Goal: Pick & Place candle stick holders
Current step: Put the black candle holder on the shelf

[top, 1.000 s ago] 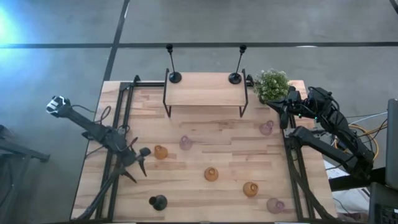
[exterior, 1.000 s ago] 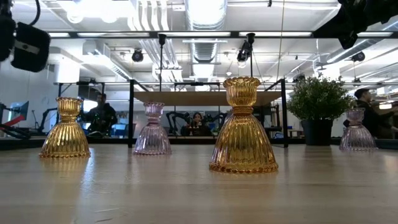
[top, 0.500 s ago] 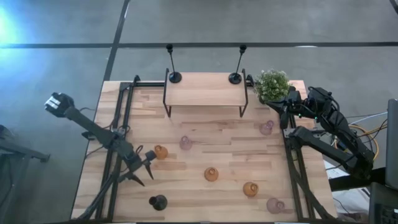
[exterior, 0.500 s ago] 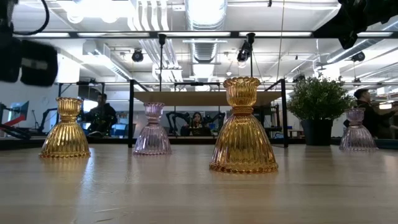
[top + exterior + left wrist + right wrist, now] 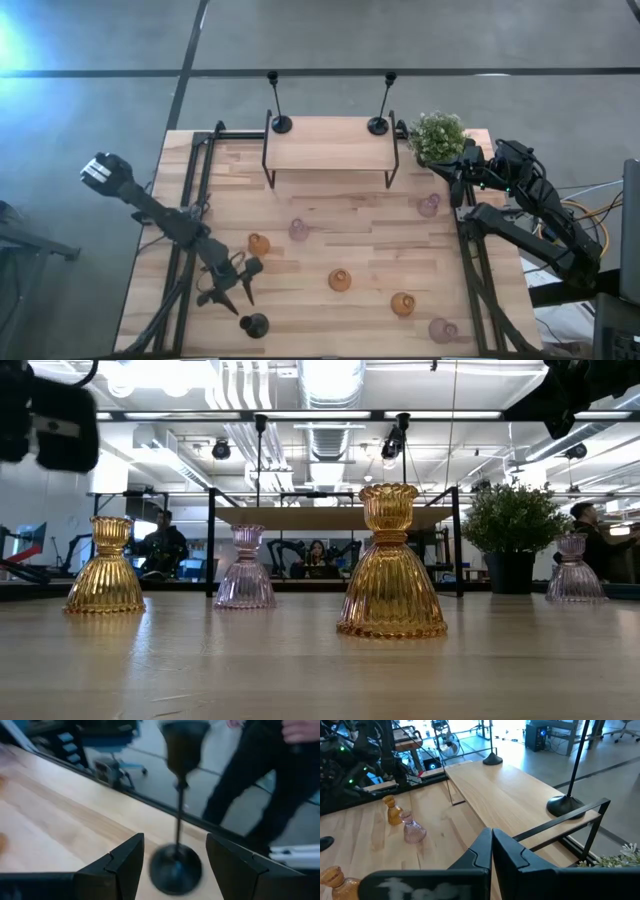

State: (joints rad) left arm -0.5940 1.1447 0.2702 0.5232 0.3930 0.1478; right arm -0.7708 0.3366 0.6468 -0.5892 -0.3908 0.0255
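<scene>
Down near the table's front left corner, the left gripper [image 5: 232,296] hangs over the wood with its fingers [image 5: 122,865] spread apart, holding nothing. Just beyond the fingertips stands a black candle holder [image 5: 177,830], upright on its round base close to the front edge; the wrist picture is blurred, so whether a finger touches the base is hard to say, but there seems to be a gap. From above, that same holder [image 5: 254,324] sits just in front of the gripper.

Farther out, an amber glass holder [image 5: 259,244] sits just behind the left gripper, with a pink one [image 5: 298,230] beside it toward the middle. Two more amber ones [image 5: 340,280] [image 5: 402,304] stand toward the front right, a pink one [image 5: 442,330] lies near the front right corner, and another pink one [image 5: 428,206] sits near the right edge.

At the back edge stands a wooden shelf [image 5: 328,143], with two black candle holders [image 5: 280,124] [image 5: 378,125] on its rear corners. A small green plant [image 5: 437,135] sits at the back right corner.

Beside that plant, at the right edge, the right gripper [image 5: 458,178] waits with its fingers [image 5: 492,852] pressed together on nothing.
</scene>
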